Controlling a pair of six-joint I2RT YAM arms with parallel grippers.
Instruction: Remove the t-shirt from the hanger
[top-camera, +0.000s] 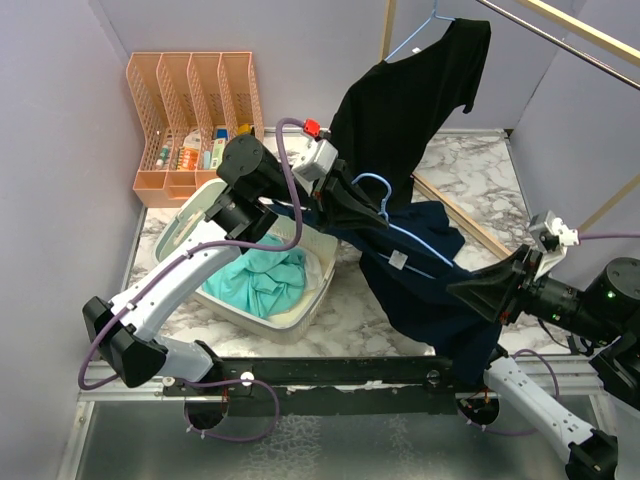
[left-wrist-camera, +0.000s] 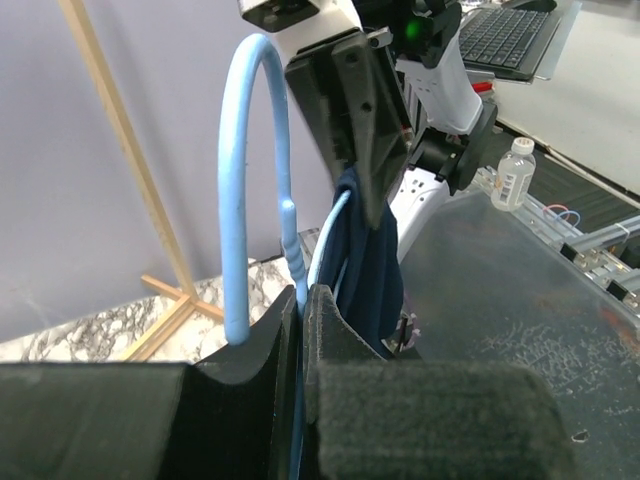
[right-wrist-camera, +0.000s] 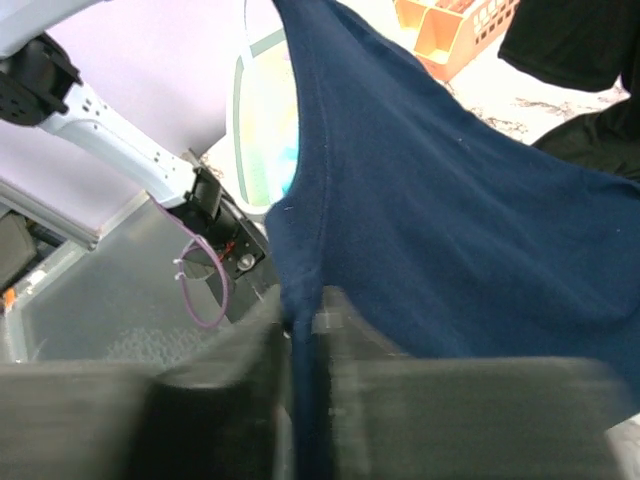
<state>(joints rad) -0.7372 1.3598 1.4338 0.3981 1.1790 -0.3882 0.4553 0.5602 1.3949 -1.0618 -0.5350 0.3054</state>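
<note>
A navy t-shirt hangs on a light-blue hanger held over the table's middle. My left gripper is shut on the hanger's neck just below its hook; navy cloth hangs beyond the fingers. My right gripper is slightly open around the shirt's lower edge at the right. In the right wrist view the navy cloth runs down between the fingers.
A black t-shirt hangs on another blue hanger from a rail at the back right. A white bin holding teal cloth sits at the centre left. An orange rack stands at the back left. A wooden stand base lies on the marble.
</note>
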